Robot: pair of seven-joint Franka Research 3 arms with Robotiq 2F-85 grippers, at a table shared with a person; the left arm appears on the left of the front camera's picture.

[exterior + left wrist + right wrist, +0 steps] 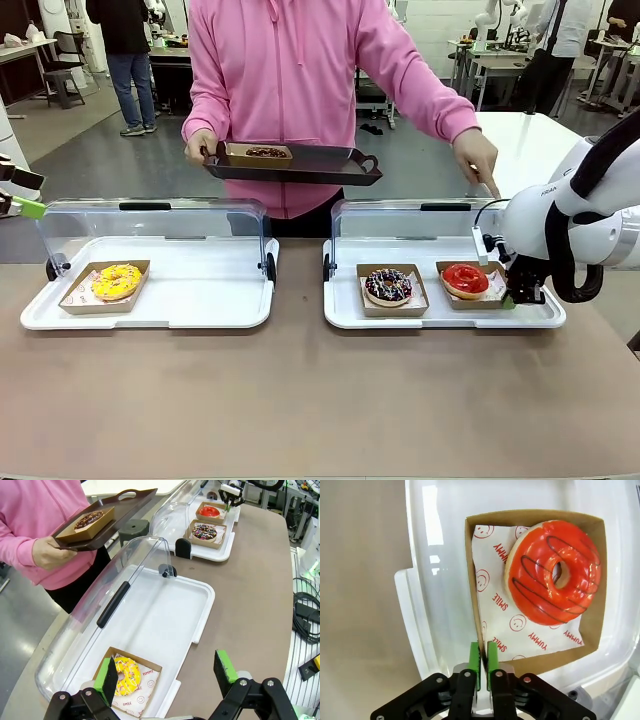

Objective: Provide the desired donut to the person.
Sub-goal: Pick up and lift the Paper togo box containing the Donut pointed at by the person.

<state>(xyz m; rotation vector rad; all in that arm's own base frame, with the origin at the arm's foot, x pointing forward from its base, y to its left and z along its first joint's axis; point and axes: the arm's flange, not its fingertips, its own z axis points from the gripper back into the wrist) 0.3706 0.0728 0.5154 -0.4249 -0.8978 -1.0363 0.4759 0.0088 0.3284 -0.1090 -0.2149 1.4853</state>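
Okay so the right gripper point(483, 650) has its green pads pinched tight on the edge wall of the cardboard box point(594, 630) holding the red donut point(552, 572). The donut itself sits further in, up and off to one side of the fingers, untouched.

The front view gives the wider scene. That box is at the right end of the white tray point(440, 318), and the person's hand point(478, 155) points down at it. Their other hand carries a dark tray point(300, 172) with a chocolate donut point(266, 152).

The left gripper point(165, 669) hangs wide open, with the yellow donut point(127, 675) just past one pad.
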